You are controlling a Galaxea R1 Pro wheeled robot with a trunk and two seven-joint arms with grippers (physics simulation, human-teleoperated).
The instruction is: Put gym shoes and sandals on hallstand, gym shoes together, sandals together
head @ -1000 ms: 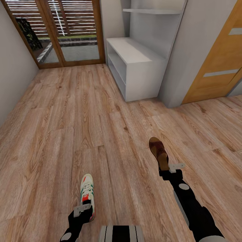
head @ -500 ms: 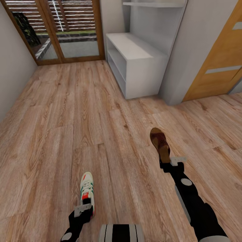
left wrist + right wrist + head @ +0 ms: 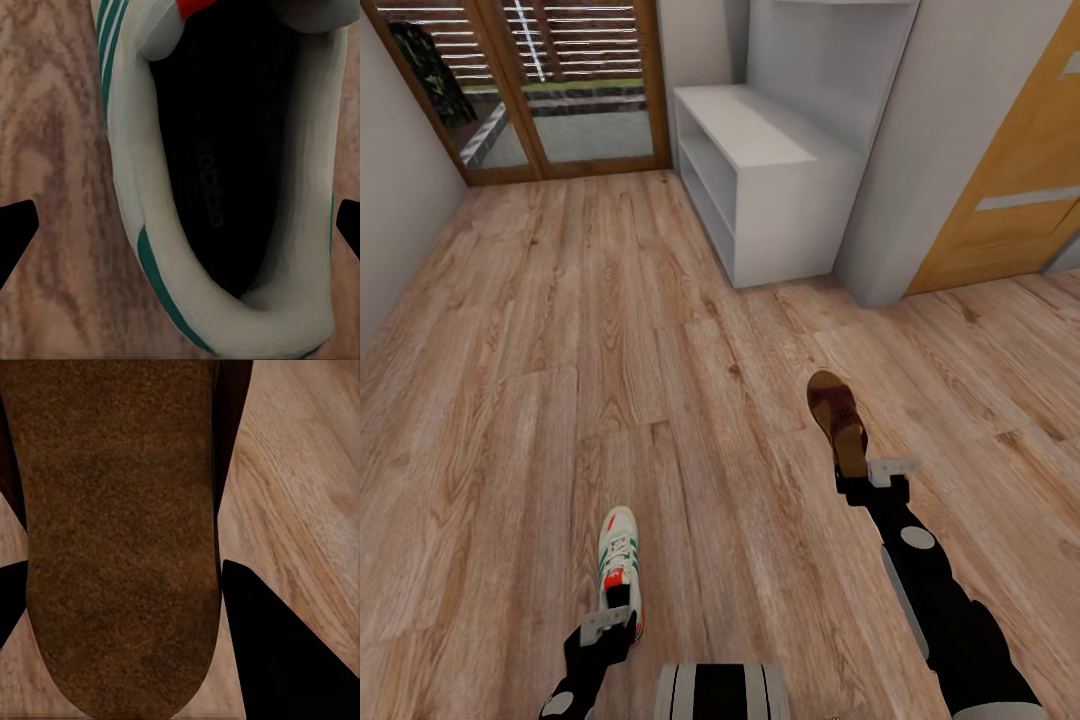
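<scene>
The robot carries one shoe in each hand toward the rack (image 3: 780, 190), which stands far and a little right against the wall, its flat top and two open shelves bare. The left hand (image 3: 608, 628) pinches the sneaker (image 3: 620, 560) at its heel, toe pointing away; in the left wrist view the sneaker (image 3: 225, 187) lies between the dark fingertips (image 3: 15, 232), which sit to either side of the heel collar rather than pressed flat together. The right hand (image 3: 870, 480) pinches the sandal (image 3: 835, 415) by its open back, and the right wrist view looks straight down the tan insole (image 3: 120, 532), with a dark finger (image 3: 285, 652) close along one edge. Both shoes appear to hang over the floor (image 3: 540, 380) rather than rest on it, though the height cannot be told. The step in hand looks like the approach, and doing it well means driving on until the rack's near end is within reach, keeping both arms steady so neither heel grip slips. Each shoe is held only at its back, so its toe could sag or swing; slow turns should help. On arrival, it seems wise to set each shoe well in from the edge, leaving room beside it for its partner.
</scene>
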